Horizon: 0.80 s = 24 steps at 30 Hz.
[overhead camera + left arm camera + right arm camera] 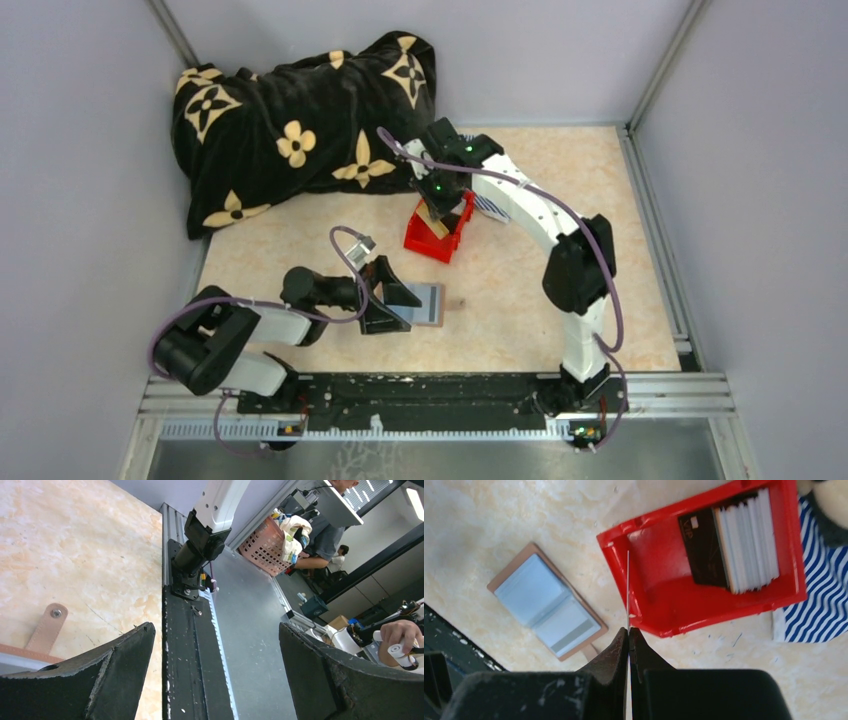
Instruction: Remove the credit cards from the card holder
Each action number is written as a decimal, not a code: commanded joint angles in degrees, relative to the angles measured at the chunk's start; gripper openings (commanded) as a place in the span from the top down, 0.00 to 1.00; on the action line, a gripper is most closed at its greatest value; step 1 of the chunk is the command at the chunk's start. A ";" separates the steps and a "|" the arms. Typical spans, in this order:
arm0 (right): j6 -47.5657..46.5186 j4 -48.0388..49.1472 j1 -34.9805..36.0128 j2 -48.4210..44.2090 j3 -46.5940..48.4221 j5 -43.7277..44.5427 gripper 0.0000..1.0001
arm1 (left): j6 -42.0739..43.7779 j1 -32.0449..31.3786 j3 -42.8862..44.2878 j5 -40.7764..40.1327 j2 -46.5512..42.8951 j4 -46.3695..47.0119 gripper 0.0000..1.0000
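Right claw (628,632) is clamped tight on one card (628,590), seen edge-on as a thin line running out past the tips. Left claw (390,303) gapes wide with nothing in it, turned on its side at the holder's edge. On the table (499,520), the box (664,595) sits under the right claw. Holder (546,607) lies open and flat beside the box, not touching it. Stack (744,535) of cards stands on edge at one end of the box, the other end is free. My read: this is the drop into the box. Card's edge lines up close to the box's side wall, so I'd nudge toward the free middle. Then go low enough that the card's lower edge is inside the rim, and only then let go. Releasing from here risks clipping the wall and bouncing out. Can't tell whether the holder's slots have more cards in them.
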 commanded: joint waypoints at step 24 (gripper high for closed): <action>-13.26 -4.85 -4.38 12.54 14.07 0.85 1.00 | 0.43 0.05 -5.13 -1.52 -0.10 13.71 0.01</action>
